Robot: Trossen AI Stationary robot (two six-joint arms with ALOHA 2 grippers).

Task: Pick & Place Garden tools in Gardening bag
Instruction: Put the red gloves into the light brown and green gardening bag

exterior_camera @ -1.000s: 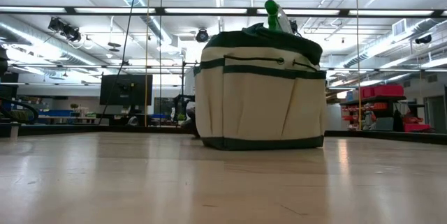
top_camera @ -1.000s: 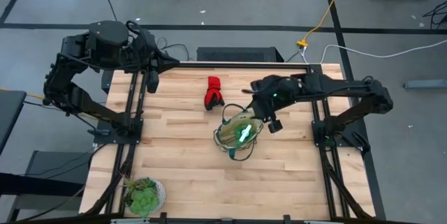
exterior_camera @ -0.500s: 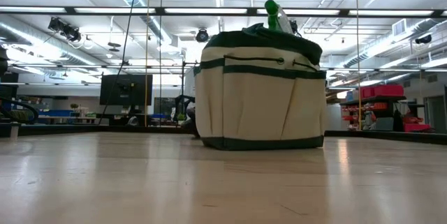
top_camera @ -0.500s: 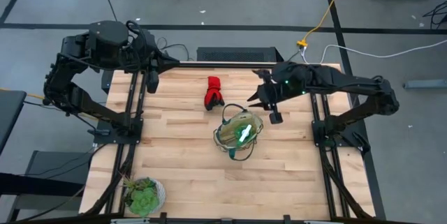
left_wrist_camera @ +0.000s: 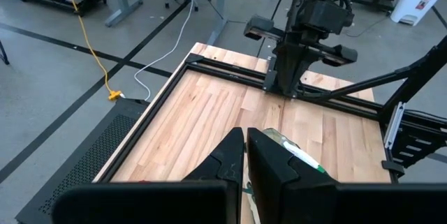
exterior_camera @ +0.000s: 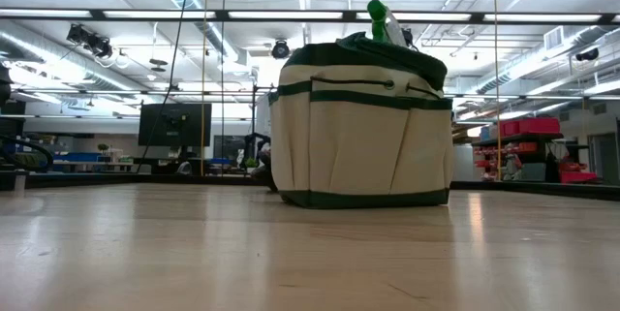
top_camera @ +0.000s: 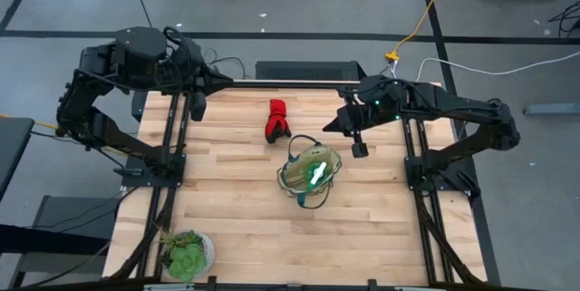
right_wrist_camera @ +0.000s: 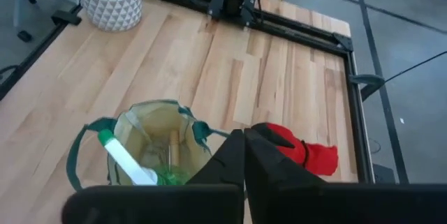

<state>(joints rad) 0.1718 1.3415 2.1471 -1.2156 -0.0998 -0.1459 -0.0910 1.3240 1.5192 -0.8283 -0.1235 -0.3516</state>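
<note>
The tan gardening bag (top_camera: 310,171) with a dark green rim stands upright on the table's middle. Inside it are a green spray bottle (right_wrist_camera: 126,158) with a white nozzle and a pale wooden handle (right_wrist_camera: 173,147); the bottle's top (exterior_camera: 378,15) sticks out above the rim. A red-and-black glove bundle (top_camera: 276,119) lies flat on the wood, on the far side of the bag. My right gripper (top_camera: 328,128) hovers shut and empty, above the table between bag and glove. My left gripper (top_camera: 198,107) waits shut over the far left corner.
A leafy plant in a white pot (top_camera: 186,253) stands at the near left corner. Black frame rails (top_camera: 172,146) run along the table's left and right sides. Bare wood (top_camera: 236,218) stretches around the bag.
My right gripper was open just above the bag's mouth. It has risen, drawn back toward the table's far right, rolled a little, and shut on nothing. It has left the top of the low view. The bag and glove have kept still.
</note>
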